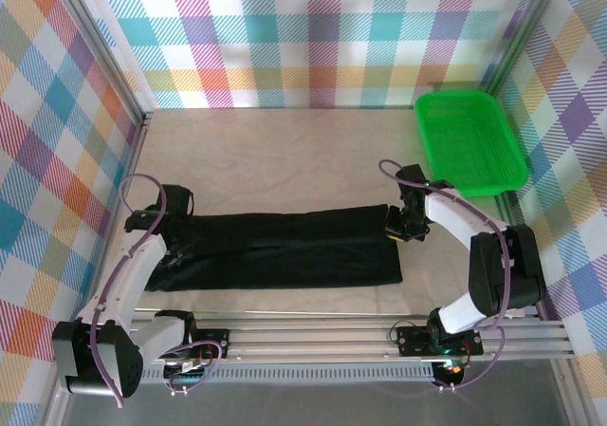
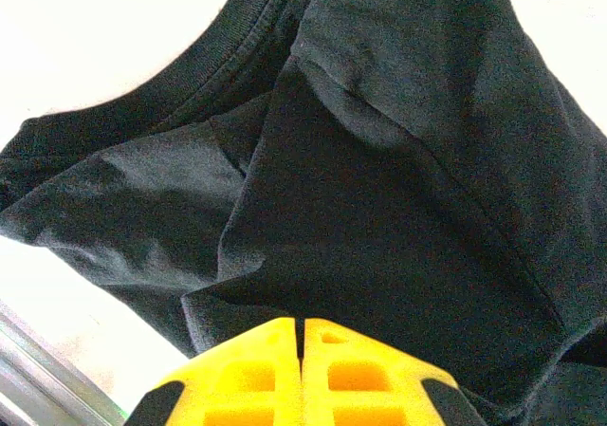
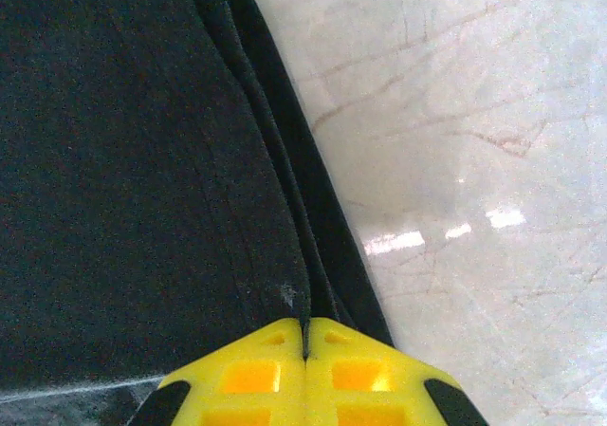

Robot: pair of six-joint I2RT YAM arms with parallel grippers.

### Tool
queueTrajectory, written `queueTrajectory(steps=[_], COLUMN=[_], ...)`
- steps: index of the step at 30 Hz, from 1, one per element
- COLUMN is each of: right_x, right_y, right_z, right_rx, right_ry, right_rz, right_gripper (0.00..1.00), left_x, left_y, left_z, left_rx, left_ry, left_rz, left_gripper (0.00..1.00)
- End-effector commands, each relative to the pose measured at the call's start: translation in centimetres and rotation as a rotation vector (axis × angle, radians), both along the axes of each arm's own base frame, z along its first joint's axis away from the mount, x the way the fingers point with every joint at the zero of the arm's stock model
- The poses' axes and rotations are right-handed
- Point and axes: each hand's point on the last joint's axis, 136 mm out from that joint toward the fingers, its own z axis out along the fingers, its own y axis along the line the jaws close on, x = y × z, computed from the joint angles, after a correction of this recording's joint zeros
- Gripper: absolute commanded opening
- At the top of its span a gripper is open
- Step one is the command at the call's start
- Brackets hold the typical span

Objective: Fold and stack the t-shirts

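T-shirt [image 1: 285, 248] lies flat, left tool [image 2: 302, 326] and right tool [image 3: 305, 326] gripping its ends.

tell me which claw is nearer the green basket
Right. The right claw is at the right end of the black t-shirt, just below-left of the green mesh basket; the left claw is at the far left end.
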Motion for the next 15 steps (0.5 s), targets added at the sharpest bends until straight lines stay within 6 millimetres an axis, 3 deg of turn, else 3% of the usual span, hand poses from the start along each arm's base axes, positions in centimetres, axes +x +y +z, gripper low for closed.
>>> queueTrajectory(steps=[1, 11, 13, 15], right_x=[-1.1, -1.8, -1.7, -1.5], right_y=[-0.1, -0.7, -1.2, -1.6], right_z=[-0.2, -0.6, -0.1, 0.9], right_rx=[-0.003, -0.027, -0.05, -0.065], right_ry=[0.029, 0.041, 0.022, -0.014], right_rz=[-0.03, -0.051, -0.065, -0.074], right_gripper=[0.0, 0.02, 0.23, 0.33], left_x=[-0.3, -0.2, -0.1, 0.2], left_y=[0.2, -0.3, -0.5, -1.0], left_z=[-0.6, -2.5, -2.7, -2.6], left_rx=[0.022, 0.0, -0.014, -0.036], left_ry=[0.029, 0.071, 0.075, 0.074], left_rz=[-0.004, -0.011, -0.019, -0.036], left_gripper=[0.0, 0.0, 0.0, 0.03])
